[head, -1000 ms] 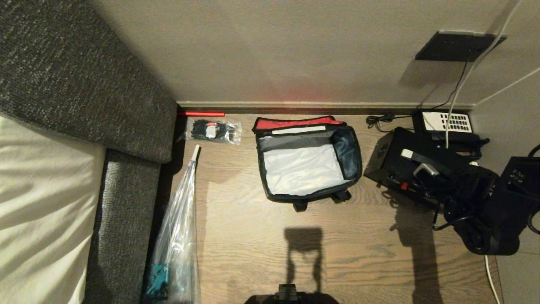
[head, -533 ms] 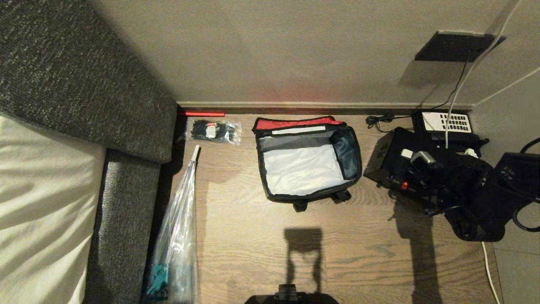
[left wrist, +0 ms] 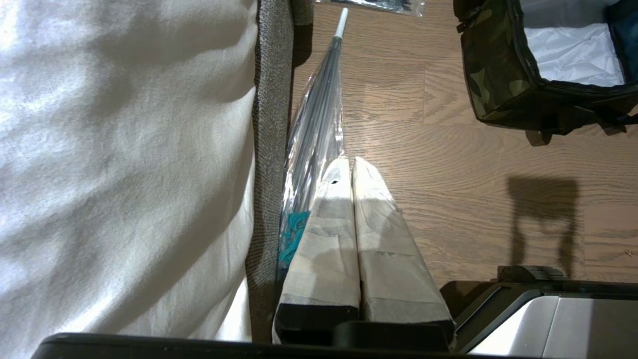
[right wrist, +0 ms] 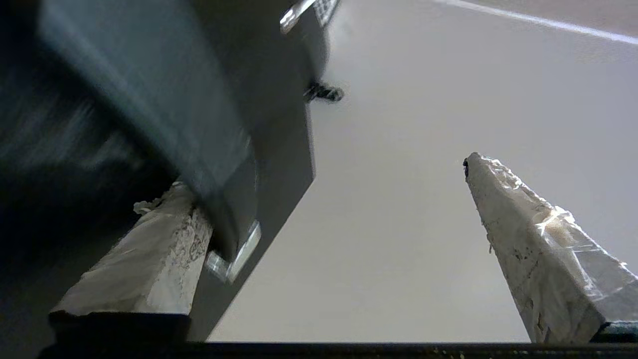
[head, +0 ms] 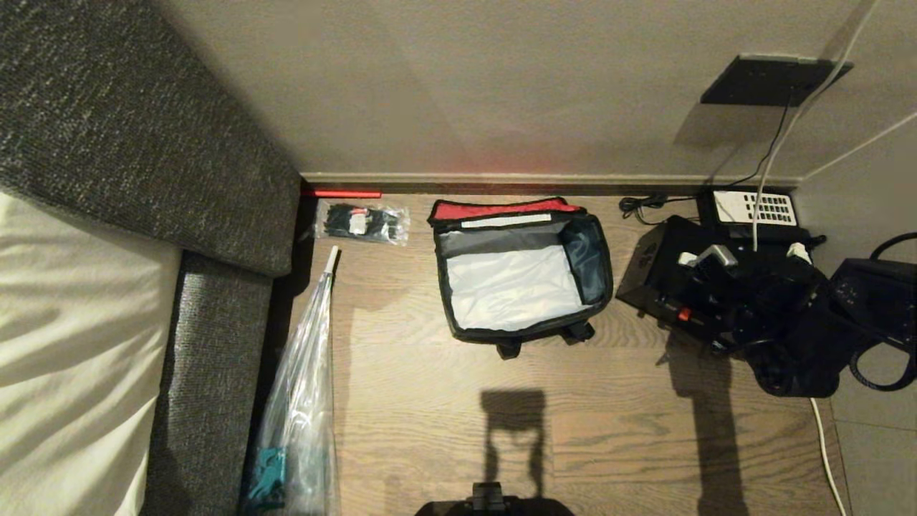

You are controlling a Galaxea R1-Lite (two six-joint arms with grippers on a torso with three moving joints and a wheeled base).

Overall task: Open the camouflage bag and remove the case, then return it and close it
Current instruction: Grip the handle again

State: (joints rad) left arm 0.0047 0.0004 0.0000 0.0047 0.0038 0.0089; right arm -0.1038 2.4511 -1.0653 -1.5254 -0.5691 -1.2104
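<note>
The right gripper [right wrist: 329, 239] stands with its fingers spread as wide as they go; in its wrist view one taped finger [right wrist: 149, 264] lies against the edge of the case [head: 663, 276], the other finger [right wrist: 538, 249] stands well clear of it in open air, so nothing is clamped. In the head view that gripper sits at the right of the floor, over the black case, which is tipped up on an edge near the desk telephone [head: 752, 209] and the white cable [head: 766, 168]. The camouflage bag [head: 523, 276] lies open to the left of the case, lid folded back against the far wall, its pale interior empty. The left gripper [left wrist: 349, 169] hangs parked with its fingers pressed together, near the folded umbrella [left wrist: 319, 134] beside the sofa. With only one finger on the case, a close here could catch just the edge and let the smooth shell twist or slide out. A tilted case could also topple onto the telephone or snag the cable when lifted. Being nearly as wide as the bag, it may catch on the soft rim.
</note>
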